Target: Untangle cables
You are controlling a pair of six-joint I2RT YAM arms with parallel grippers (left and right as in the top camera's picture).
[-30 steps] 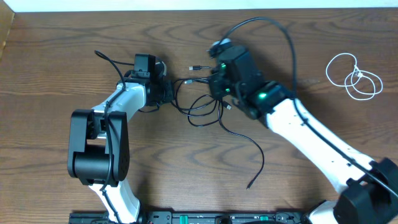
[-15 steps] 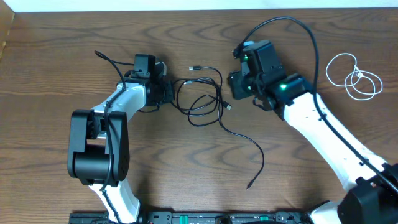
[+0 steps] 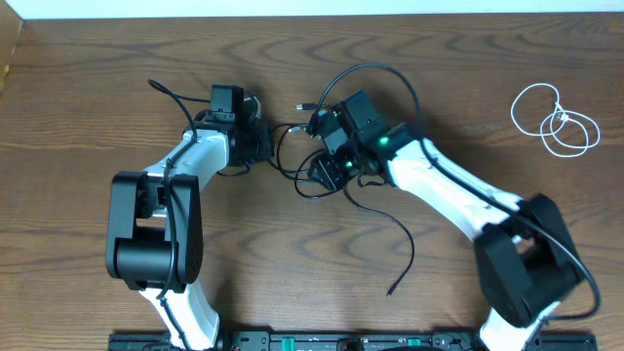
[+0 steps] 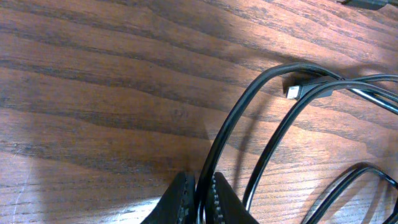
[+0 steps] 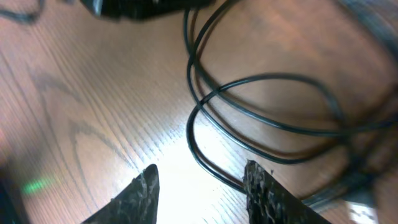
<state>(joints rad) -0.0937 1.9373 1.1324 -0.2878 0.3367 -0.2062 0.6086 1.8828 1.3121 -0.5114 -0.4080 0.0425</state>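
Observation:
The black cable lies in loose loops at the table's middle, its tail running toward the front. My left gripper is at the loops' left side and is shut on a strand of the black cable, pinched between its fingers; a small plug lies just beyond. My right gripper hovers over the loops' right part. Seen from its wrist, the right gripper stands open, with a black cable loop passing on the wood close to its right finger. The white cable lies coiled at the far right, apart.
A thick black wire arches over the right arm. The left arm's own wire sticks out at the upper left. The table's far edge runs along the top.
The right arm swung away to the right, then came back left and down over the loops. Its gripper went from shut to open. The left arm stayed put.

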